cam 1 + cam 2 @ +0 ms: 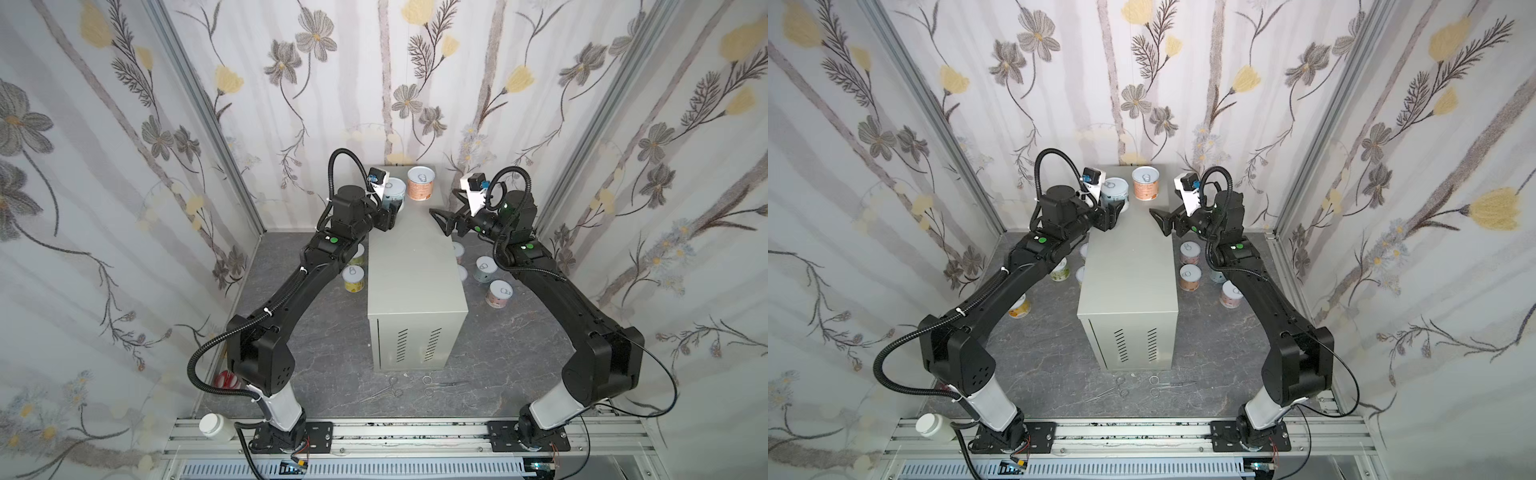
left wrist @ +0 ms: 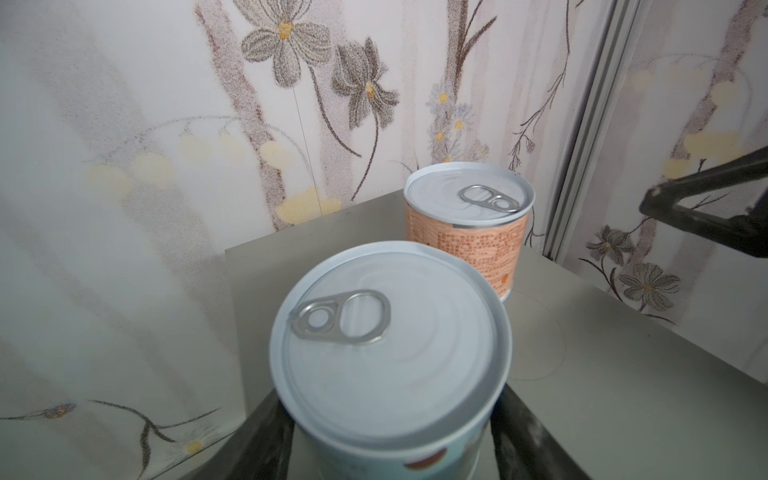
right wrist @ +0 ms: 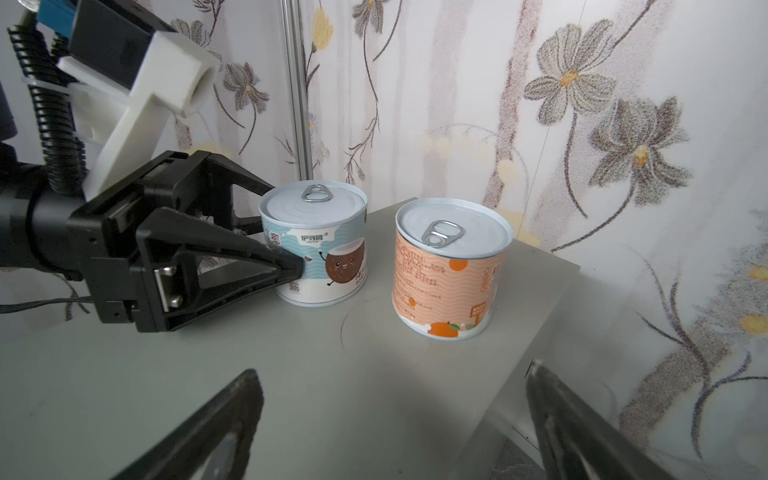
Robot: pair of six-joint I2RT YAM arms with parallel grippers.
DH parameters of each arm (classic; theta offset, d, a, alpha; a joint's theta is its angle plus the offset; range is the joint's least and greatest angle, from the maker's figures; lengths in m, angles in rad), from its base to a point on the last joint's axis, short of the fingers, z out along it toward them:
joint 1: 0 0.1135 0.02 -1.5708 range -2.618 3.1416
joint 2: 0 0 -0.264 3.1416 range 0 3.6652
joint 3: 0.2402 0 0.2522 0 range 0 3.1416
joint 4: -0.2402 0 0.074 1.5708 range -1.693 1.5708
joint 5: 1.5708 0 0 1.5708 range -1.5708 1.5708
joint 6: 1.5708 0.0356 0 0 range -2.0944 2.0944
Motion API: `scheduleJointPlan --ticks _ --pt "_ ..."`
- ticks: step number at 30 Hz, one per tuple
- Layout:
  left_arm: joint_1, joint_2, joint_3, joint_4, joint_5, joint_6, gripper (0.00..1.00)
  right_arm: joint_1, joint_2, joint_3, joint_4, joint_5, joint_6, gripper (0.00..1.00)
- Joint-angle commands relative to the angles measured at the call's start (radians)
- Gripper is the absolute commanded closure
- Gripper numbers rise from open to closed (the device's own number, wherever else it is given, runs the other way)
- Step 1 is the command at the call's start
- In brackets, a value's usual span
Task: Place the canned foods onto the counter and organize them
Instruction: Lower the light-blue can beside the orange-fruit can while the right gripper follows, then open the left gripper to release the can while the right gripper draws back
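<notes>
— What's the surface, and the room around it?

— You're working over a flat, matte, light-grey counter (image 1: 411, 266). It is a tall metal box with slanted vent slots on its front, standing on a dark marbled floor (image 1: 316, 365). Flowered wallpaper (image 1: 104, 166) closes you in on three sides.

— And my hands?

— Your left hand (image 3: 279, 229) is clamped on the blue tin (image 3: 320, 249), with one finger on each side of the label. The tin stands upright on the counter top. Your right hand (image 1: 445, 212) is spread wide with nothing between its fingers, and it hangs over the counter's right edge.

— What's near them?

— The orange tin (image 3: 449, 270) stands upright just beyond the held tin and to its right, apart from it. It is ahead of your right hand, with only bare counter between. Under your left forearm more tins sit on the floor: a yellow tin (image 1: 353, 279) in the open and another half hidden. Under your right forearm are a pale blue tin (image 1: 484, 268) and a pink tin (image 1: 500, 293). Far behind both hands, towards the arm bases, lie metal scissors (image 1: 446, 383) and a white-capped bottle (image 1: 214, 427).

— Shapes and materials?

— The tins are short and round, with silver pull-tab lids and printed paper labels. Your fingers are black, open triangular frames.
</notes>
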Motion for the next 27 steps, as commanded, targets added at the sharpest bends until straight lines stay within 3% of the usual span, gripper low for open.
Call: scheduleJointPlan --ticks 1,27 --pt "0.008 0.023 0.033 -0.017 0.024 0.039 0.31 0.0 0.047 0.041 0.047 -0.005 -0.009 0.02" --pt "0.037 0.161 0.183 -0.072 0.078 0.038 0.28 -0.003 0.217 0.222 0.028 -0.021 -0.013 0.09"
